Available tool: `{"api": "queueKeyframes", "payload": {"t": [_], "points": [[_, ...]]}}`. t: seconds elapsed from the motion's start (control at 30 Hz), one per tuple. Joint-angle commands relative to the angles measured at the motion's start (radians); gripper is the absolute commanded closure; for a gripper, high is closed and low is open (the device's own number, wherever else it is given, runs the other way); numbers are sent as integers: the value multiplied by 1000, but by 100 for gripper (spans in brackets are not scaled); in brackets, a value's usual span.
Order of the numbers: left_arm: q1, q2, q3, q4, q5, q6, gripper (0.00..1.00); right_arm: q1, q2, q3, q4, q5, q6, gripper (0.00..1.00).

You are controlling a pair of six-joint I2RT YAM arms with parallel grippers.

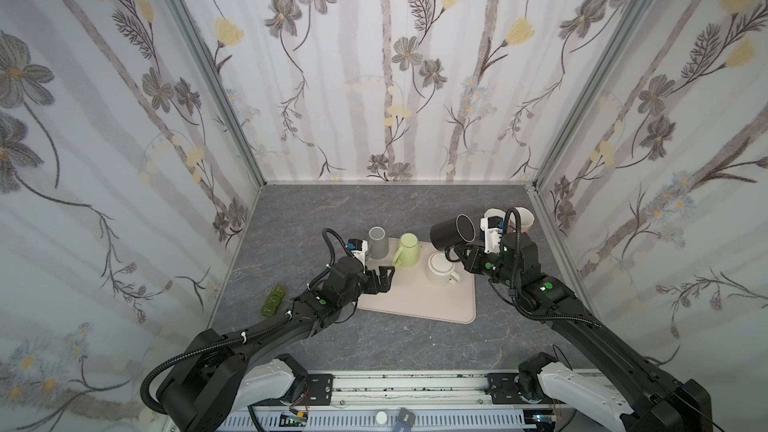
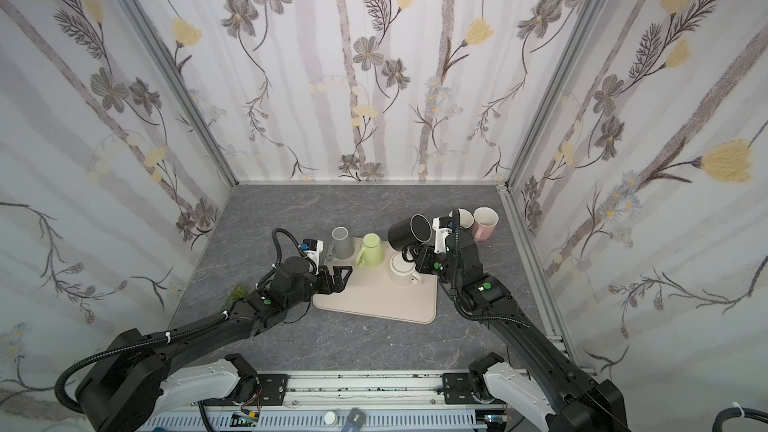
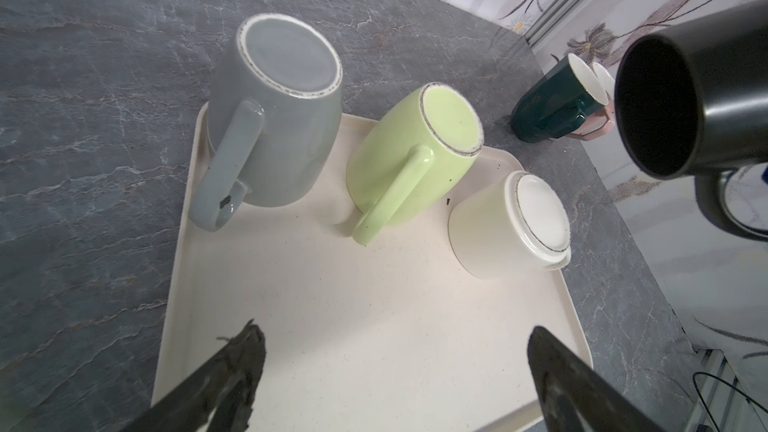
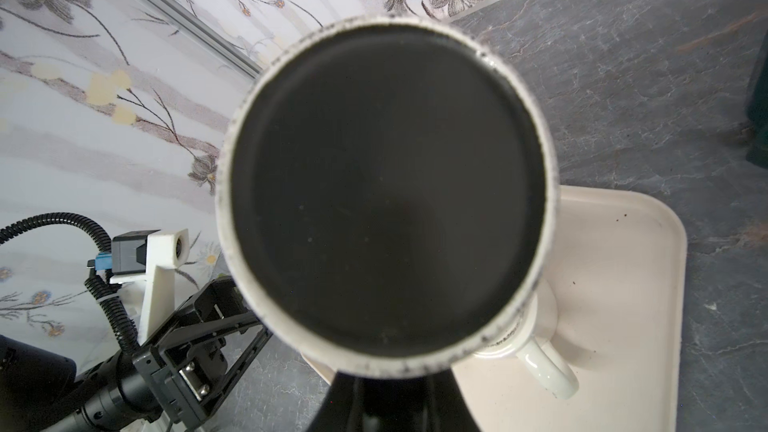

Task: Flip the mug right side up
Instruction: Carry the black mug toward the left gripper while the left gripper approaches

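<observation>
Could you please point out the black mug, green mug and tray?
black mug (image 1: 442, 235): a top view, side wall
green mug (image 1: 409, 241): a top view, upturned base
tray (image 1: 415, 299): a top view, bare surface

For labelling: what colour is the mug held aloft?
Black mug; left wrist view shows it best.

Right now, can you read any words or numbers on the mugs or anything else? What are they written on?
Nothing can be read clearly.
Gold writing on the dark green mug: too blurred to read.
Small dark print on the white mug, partly hidden by the black mug: too small to read.
Marks on the blue tag: too small to read.
Grey mug, light green mug, tray: no writing seen.
</observation>
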Motion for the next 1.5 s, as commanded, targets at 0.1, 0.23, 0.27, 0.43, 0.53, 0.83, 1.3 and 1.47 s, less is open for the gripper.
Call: {"api": "queueKeyframes", "payload": {"t": [0.1,0.23,0.27,0.43,0.53,0.83,1.3,1.47], "points": [[-1,8,-4,90,61,0,0,0,-11,-41,239,-78,40,100],[1,9,-18,152,115,-3,0,4,-23,-81,321,-119,69,100],[1,9,-24,173,132,-3,0,7,-25,-87,338,-122,73,100],[1,15,-43,260,202,-19,0,47,-28,-101,384,-114,72,100],[-1,23,-51,319,258,-23,0,80,-25,-105,421,-101,65,100],[-8,24,-83,451,327,-53,0,160,23,-115,560,-95,78,100],[-14,-18,-123,560,362,-59,0,215,57,-144,684,-77,104,100],[-13,-10,-136,604,362,-84,0,242,76,-146,710,-69,111,100]]}}
